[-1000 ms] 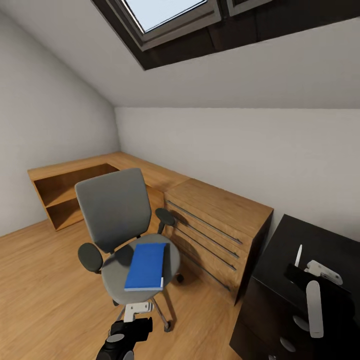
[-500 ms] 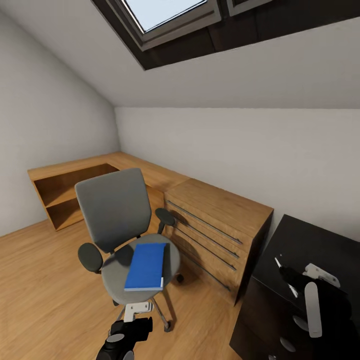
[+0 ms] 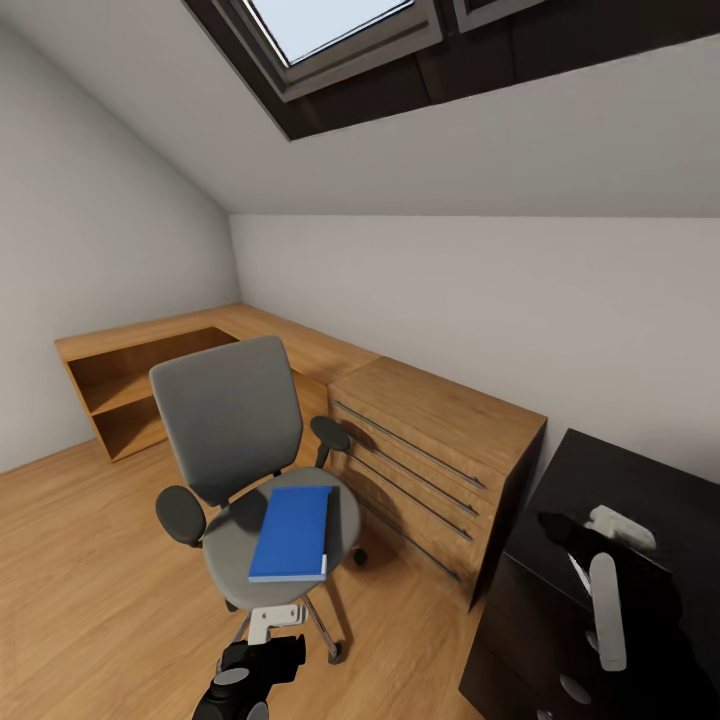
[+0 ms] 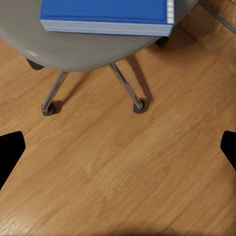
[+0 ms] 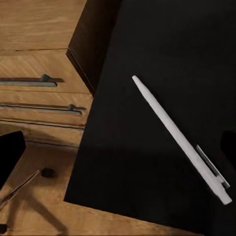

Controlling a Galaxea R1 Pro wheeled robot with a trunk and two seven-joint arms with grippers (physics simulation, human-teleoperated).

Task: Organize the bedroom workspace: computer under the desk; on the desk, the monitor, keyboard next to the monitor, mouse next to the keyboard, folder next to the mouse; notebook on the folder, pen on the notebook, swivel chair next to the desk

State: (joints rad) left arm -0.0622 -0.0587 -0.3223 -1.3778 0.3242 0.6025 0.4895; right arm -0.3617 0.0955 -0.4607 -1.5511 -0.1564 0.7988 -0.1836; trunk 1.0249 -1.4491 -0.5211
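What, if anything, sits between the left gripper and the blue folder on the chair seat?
Nothing visible. The folder lies uncovered on the swivel chair seat, with nothing on top of it. The left gripper hangs in front of the seat edge, open air between them.

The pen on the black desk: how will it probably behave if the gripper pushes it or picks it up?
The pen is thin and round, so it may roll on the glossy black desk. It looks stiff and probably light. Lying flat, it gives the fingers little height to pinch.

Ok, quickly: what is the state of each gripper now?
Left gripper: open, holding nothing.
Right gripper: open, holding nothing; the pen lies on the desk.
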